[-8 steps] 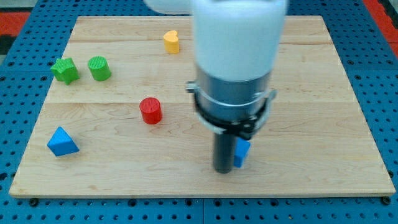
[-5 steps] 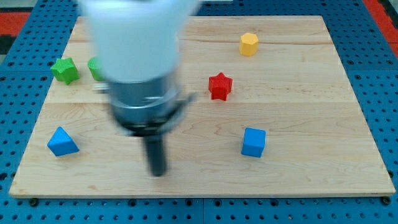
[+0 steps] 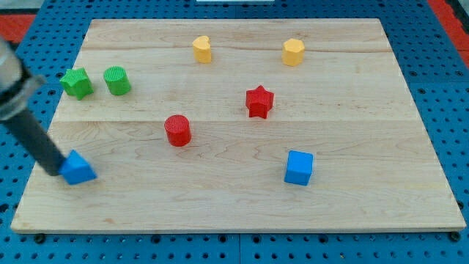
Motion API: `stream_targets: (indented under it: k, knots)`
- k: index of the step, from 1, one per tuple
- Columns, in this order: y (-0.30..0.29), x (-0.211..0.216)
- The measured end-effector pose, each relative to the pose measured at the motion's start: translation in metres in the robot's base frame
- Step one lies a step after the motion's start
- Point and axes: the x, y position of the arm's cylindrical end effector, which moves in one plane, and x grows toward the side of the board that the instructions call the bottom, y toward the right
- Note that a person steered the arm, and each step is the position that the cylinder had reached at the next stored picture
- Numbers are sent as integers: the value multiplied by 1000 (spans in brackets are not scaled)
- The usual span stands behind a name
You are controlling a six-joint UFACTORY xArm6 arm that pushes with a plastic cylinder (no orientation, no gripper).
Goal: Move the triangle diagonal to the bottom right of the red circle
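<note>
The rod carries no pincer; my tip [image 3: 54,170] touches the blue triangle [image 3: 78,168] on its left side, at the tabletop's [image 3: 352,205] lower left. The red circle [image 3: 177,130] stands well apart, toward the upper right.

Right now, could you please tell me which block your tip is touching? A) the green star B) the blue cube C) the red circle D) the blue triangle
D: my tip rests against the view's left side of the blue triangle, near the board's bottom-left corner, well apart from the red circle, blue cube and green star.
</note>
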Motion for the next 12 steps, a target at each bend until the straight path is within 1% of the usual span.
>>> stream_targets:
  k: [1,2,3,4,5,6,8,9,12]
  knots:
    - [57,1]
    - [97,1]
    - [118,1]
    - [100,1]
    - [106,4]
    - [121,4]
    - [149,25]
    - [152,26]
    - [141,9]
